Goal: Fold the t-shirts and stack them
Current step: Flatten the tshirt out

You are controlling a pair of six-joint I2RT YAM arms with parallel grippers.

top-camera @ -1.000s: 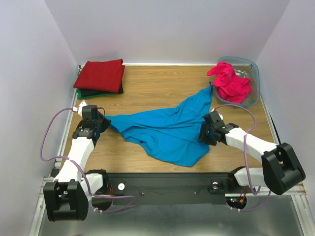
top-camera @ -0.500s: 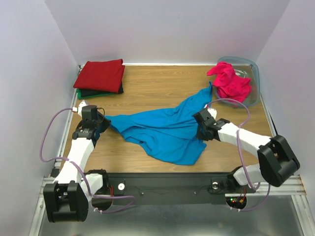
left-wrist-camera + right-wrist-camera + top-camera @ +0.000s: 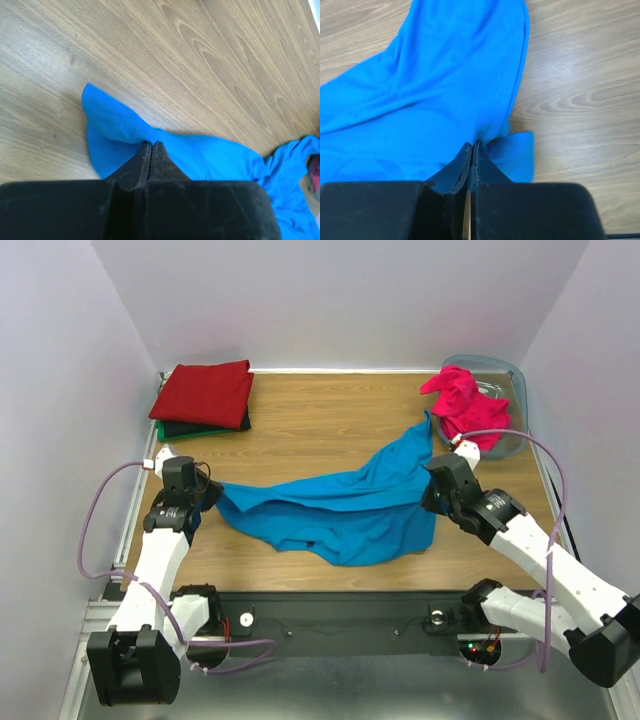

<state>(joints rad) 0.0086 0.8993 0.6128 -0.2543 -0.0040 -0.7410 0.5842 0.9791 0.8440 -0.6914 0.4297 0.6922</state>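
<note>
Wood-grain tabletop [image 3: 320, 410], viewed from above and from both wrists. Bright blue cloth t-shirt [image 3: 340, 510] lies mid-table, bunched and strung between the two arms. Left gripper [image 3: 151, 146]: jaws pressed together on the shirt's left corner, lifted above the table. Right gripper [image 3: 471, 146]: jaws pinched on a seam at its right side.

Step in hand, by my reading: spreading the shirt flat before folding. Next move likely calls for drawing the held points apart evenly, then laying the cloth down.

Crumpled magenta-pink shirt [image 3: 468, 405] sits in the translucent blue-grey plastic bin [image 3: 516, 380], far right. Folded dark red shirt [image 3: 205, 390] tops the stack far left.
</note>
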